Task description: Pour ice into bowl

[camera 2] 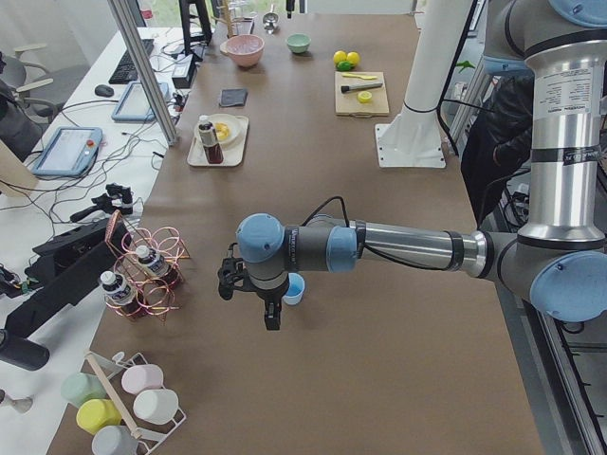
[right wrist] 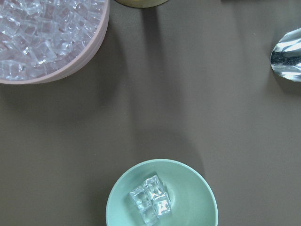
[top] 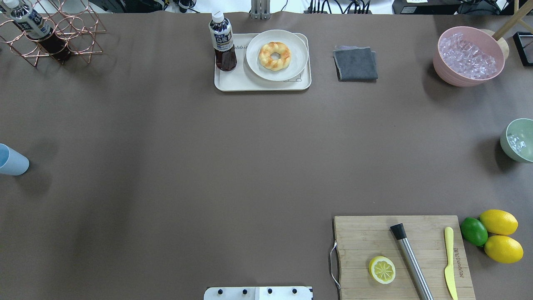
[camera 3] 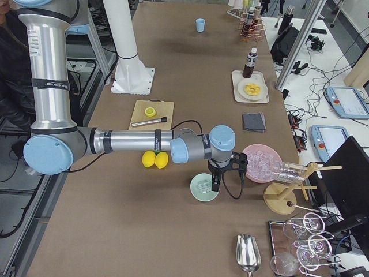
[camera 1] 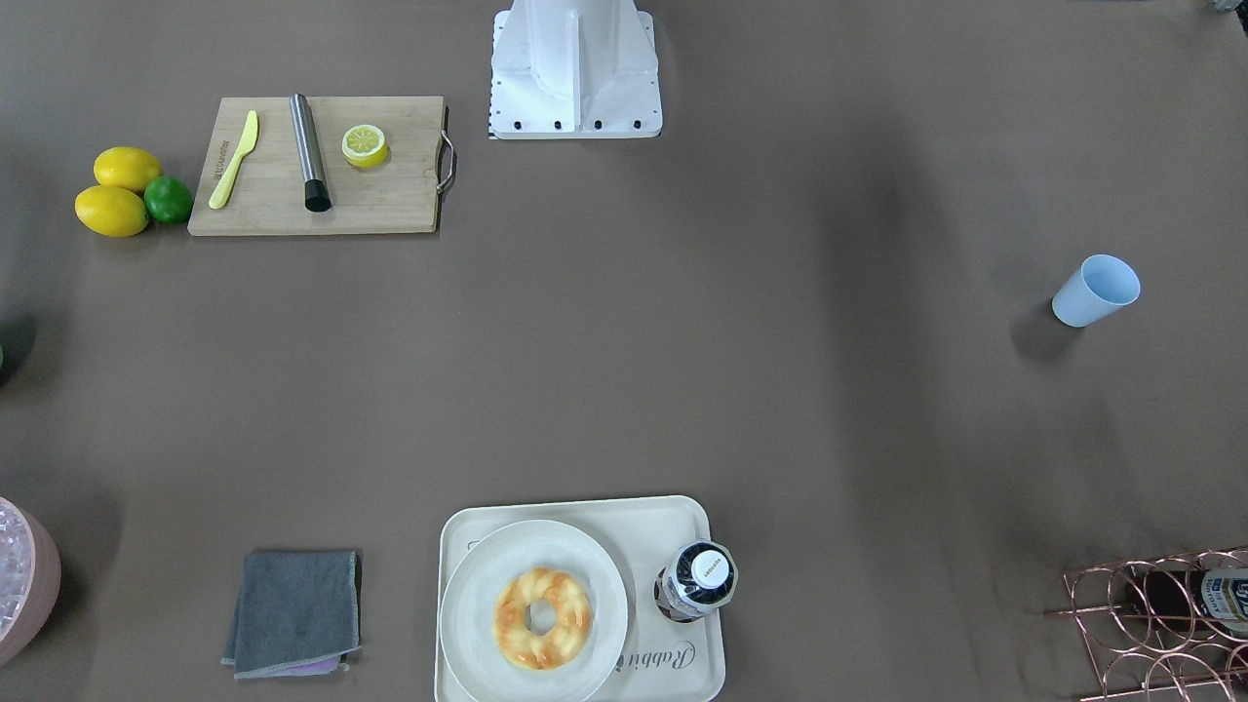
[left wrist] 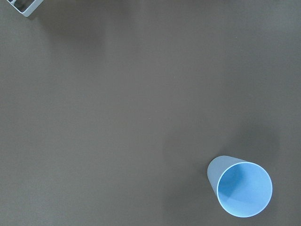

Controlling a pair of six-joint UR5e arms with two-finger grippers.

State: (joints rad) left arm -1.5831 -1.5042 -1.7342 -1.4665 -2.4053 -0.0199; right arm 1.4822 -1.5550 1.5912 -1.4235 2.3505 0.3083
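The mint-green bowl [right wrist: 188, 188] stands on the brown table and holds a few clear ice cubes [right wrist: 150, 198]. It also shows at the right edge of the overhead view [top: 509, 143] and in the exterior right view [camera 3: 196, 191]. My right gripper [camera 3: 215, 184] hangs just over the bowl's far rim, and I cannot tell whether it is open or shut. My left gripper [camera 2: 271, 318] hangs over the table beside the light blue cup [camera 2: 295, 289], and I cannot tell its state either. Neither wrist view shows fingers.
The pink bowl [top: 447, 73] full of ice stands near the mint bowl. A metal scoop [right wrist: 288, 49] lies to the side. There are also a cutting board [top: 362, 237], lemons [top: 499, 221], a doughnut tray [top: 220, 81], a grey cloth [top: 355, 63] and a wire rack [top: 79, 29].
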